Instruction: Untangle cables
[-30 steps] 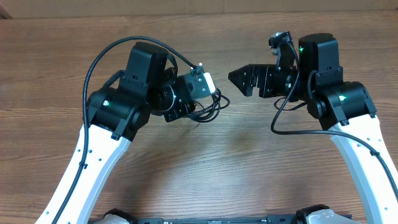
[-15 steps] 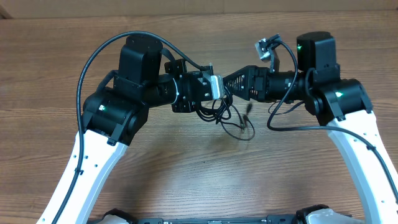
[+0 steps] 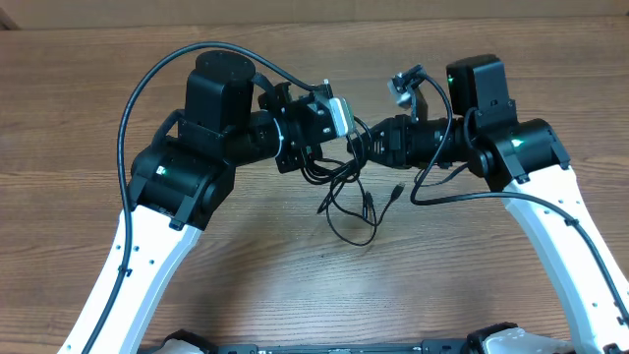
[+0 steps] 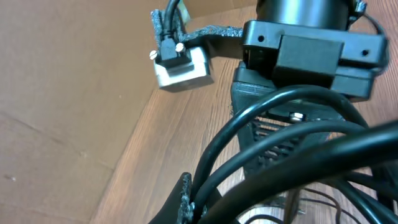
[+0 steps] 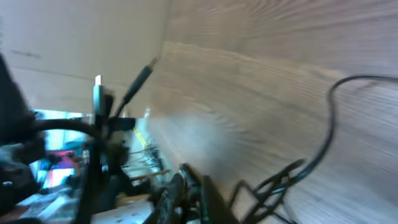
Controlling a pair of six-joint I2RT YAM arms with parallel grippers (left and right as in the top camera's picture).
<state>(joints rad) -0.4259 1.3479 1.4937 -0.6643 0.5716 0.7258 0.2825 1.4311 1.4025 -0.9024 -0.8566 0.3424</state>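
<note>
The cables (image 3: 346, 193) are thin black cords bunched between the two grippers, and loops and small plug ends hang from them toward the table. My left gripper (image 3: 342, 141) is shut on the bundle from the left. In the left wrist view the cables (image 4: 323, 155) pass through its pinched tips (image 4: 189, 202). My right gripper (image 3: 362, 147) meets the bundle from the right, tip to tip with the left one. The blurred right wrist view shows its fingers (image 5: 196, 193) drawn close together on the cords, with cable loops (image 5: 280, 180) trailing beside them.
The wooden table (image 3: 472, 275) lies under both arms. One loose loop hangs above the surface at the centre (image 3: 354, 234). The thicker black arm wires (image 3: 147, 93) arch over the left arm and curl under the right arm (image 3: 442, 192).
My right gripper has moved left to the bundle and its fingers have closed on it. The left gripper has risen slightly with the cables, and their loops hang differently.
</note>
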